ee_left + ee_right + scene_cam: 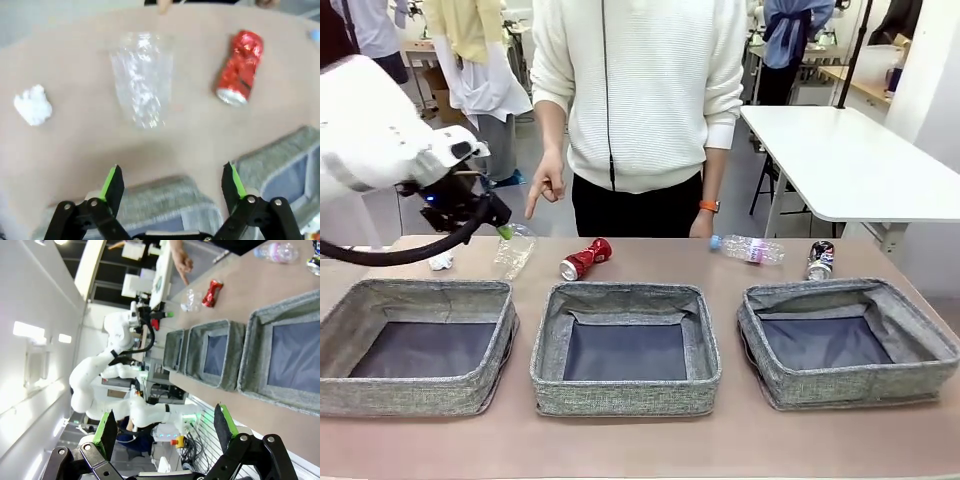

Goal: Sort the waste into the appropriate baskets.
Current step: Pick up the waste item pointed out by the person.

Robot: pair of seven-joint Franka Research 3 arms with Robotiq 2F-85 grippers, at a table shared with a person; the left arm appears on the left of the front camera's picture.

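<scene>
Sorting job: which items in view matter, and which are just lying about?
Job: clear plastic cup, red soda can, pink-label bottle, dark crushed can, white paper wad, left basket, middle basket, right basket.
Not job: white table at far right.

You face a person [620, 150] standing at the far edge of the tan table [620, 445], dressed in a white ribbed sweater [670, 80] with a dark line down its front and black trousers [640, 212]. Look for the orange wristband [709, 206] on one wrist. Behind, to the right, a white table [850, 160] stands on the grey floor [525, 160].
</scene>
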